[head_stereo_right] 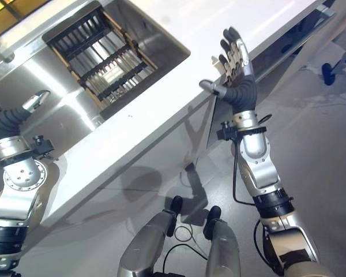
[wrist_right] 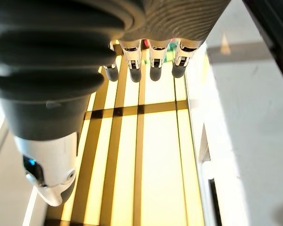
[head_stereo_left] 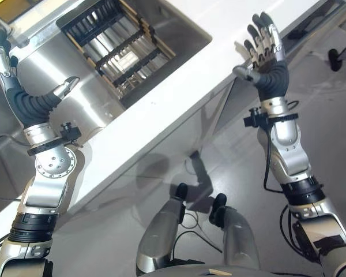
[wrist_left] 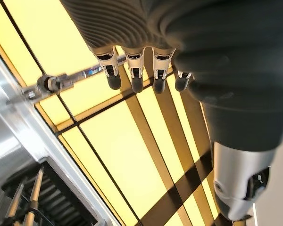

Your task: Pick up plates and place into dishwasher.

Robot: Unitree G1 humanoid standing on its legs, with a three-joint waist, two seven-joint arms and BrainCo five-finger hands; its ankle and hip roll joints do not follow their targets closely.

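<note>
We have both arms raised over the white counter [head_stereo_left: 161, 109], and neither hand carries anything. Our left hand [head_stereo_left: 14, 86] stands over the steel basin beside the rack [head_stereo_left: 118, 49], fingers straight and thumb splayed wide. Our right hand [head_stereo_left: 266, 49] is up over the front edge of the counter, just right of the rack, fingers spread and relaxed, nothing between them.

The dish rack sits sunk in the steel well, its dark tines standing in rows, and it looks bare (no plate stands in any slot that we can see). We cannot find a plate anywhere, neither on the counter nor in the basin, so the step in hand is, by our reading, the search and reach rather than the placing.

To do it well, we should bring the head round until a plate is in sight before we lower either arm. Then we should approach a plate from its edge, with the thumb under the rim and the fingers over it. We should carry it upright toward the rack, so that it can drop between two tines without knocking them.
</note>
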